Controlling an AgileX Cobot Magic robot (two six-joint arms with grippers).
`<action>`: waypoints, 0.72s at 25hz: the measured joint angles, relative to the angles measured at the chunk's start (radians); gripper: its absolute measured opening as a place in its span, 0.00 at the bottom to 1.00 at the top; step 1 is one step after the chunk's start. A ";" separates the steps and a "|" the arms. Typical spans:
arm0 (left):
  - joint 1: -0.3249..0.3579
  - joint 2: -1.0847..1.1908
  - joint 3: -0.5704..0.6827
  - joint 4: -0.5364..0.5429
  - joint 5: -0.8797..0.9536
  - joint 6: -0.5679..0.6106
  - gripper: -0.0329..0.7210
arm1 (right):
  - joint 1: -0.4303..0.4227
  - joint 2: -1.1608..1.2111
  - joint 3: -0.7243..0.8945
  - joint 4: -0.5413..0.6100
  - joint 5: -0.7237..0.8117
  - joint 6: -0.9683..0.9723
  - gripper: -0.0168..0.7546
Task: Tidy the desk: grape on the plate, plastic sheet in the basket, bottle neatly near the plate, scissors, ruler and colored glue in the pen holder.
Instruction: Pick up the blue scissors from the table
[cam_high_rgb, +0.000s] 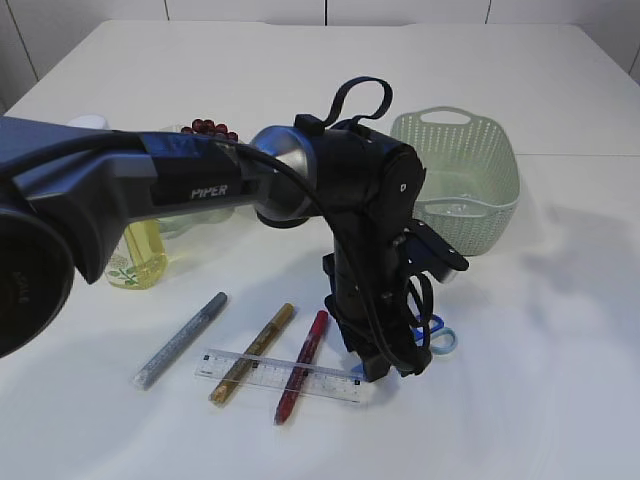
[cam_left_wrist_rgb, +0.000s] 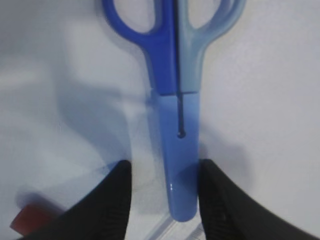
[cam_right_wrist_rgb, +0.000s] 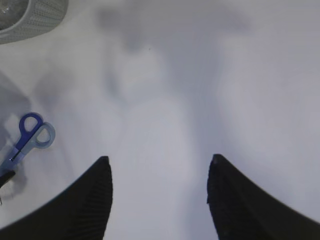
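Observation:
Blue scissors (cam_left_wrist_rgb: 175, 100) lie closed on the white table, handles away from me. My left gripper (cam_left_wrist_rgb: 165, 165) is open and low over them, one finger on each side of the blade sheath; the right finger is against it, the left finger apart. In the exterior view the left gripper (cam_high_rgb: 388, 368) is down at the scissors (cam_high_rgb: 441, 339). A clear ruler (cam_high_rgb: 280, 375) lies across gold (cam_high_rgb: 252, 352) and red (cam_high_rgb: 302, 365) glue pens, beside a silver one. My right gripper (cam_right_wrist_rgb: 159, 158) is open and empty over bare table. The pen holder is out of view.
A pale green basket (cam_high_rgb: 460, 170) stands at the back right, with something clear inside. Dark red grapes (cam_high_rgb: 210, 128) and a bottle of yellow liquid (cam_high_rgb: 140, 255) sit behind my left arm, which hides the plate area. The basket rim (cam_right_wrist_rgb: 35, 20) and scissors (cam_right_wrist_rgb: 27, 135) show in the right wrist view.

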 joint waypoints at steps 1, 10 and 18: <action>-0.003 0.000 0.000 0.005 -0.002 0.000 0.49 | 0.000 0.000 0.000 0.000 0.000 0.000 0.64; -0.022 0.004 -0.001 0.041 -0.044 -0.005 0.47 | 0.000 0.000 0.000 0.000 0.000 -0.002 0.64; -0.024 0.007 -0.002 0.055 -0.049 -0.005 0.39 | 0.000 0.000 0.000 0.000 0.000 -0.002 0.64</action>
